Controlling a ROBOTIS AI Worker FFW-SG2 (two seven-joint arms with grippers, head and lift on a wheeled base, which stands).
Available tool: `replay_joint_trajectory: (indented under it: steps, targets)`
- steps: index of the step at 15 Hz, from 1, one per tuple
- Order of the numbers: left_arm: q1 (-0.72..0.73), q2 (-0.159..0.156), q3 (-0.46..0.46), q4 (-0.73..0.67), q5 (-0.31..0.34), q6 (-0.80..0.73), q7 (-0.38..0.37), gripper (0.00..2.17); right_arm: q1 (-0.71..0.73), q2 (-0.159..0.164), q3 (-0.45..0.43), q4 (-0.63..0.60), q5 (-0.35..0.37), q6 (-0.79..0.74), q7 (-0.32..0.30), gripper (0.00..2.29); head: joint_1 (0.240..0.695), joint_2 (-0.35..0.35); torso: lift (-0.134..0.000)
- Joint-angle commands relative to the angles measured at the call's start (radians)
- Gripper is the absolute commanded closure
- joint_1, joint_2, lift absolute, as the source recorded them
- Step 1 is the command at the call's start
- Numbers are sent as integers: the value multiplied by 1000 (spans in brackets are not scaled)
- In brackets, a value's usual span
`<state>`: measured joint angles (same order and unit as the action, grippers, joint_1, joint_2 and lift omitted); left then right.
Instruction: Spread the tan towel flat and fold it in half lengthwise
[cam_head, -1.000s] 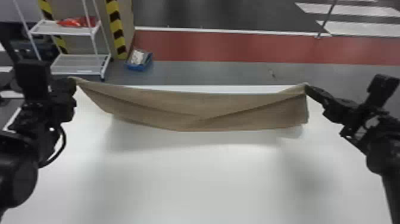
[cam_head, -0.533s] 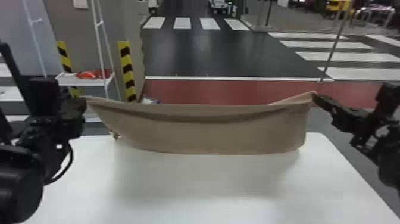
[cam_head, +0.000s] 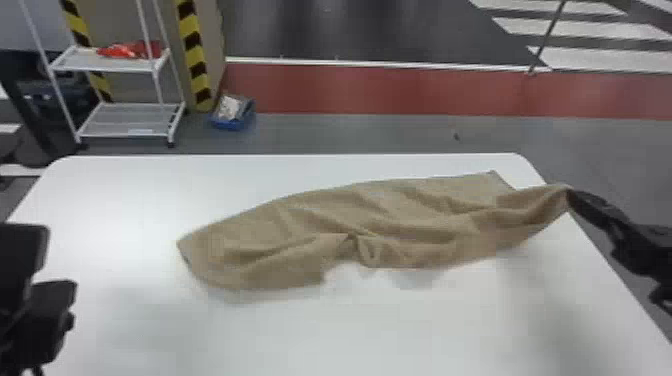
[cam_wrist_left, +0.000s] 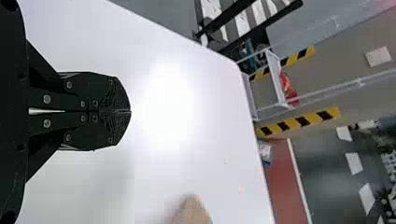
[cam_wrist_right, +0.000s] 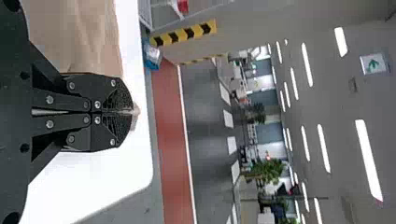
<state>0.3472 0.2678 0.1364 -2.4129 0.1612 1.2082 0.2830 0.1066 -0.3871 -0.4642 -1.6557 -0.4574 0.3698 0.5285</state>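
Your right gripper (cam_wrist_right: 132, 112) clamps one end of the tan towel (cam_head: 280, 225), rumpled on the table (cam_head: 380, 335); your left gripper (cam_wrist_left: 130, 111) is together, empty. Expect light, limp cloth: pinch a left-end corner.

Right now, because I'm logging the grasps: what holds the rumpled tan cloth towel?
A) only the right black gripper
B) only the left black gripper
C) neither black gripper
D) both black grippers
A: the right gripper pinches one end of the towel, while the left gripper is shut on nothing.
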Motion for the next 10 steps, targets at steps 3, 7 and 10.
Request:
replay_joint_trajectory:
  steps: [3, 7, 10]
  targets:
    - [70, -51, 9, -172, 29, 193, 4, 1416, 139, 31, -57, -105, -27, 22, 41, 1328, 695, -131, -128]
    - [47, -61, 0, -152, 81, 159, 2, 1416, 142, 47, -40, -122, -20, 38, 42, 1328, 695, -146, -128]
    - [47, -58, -12, -106, 172, 61, -19, 1413, 139, 53, -33, -111, 8, 34, 42, 1328, 695, -153, -128]
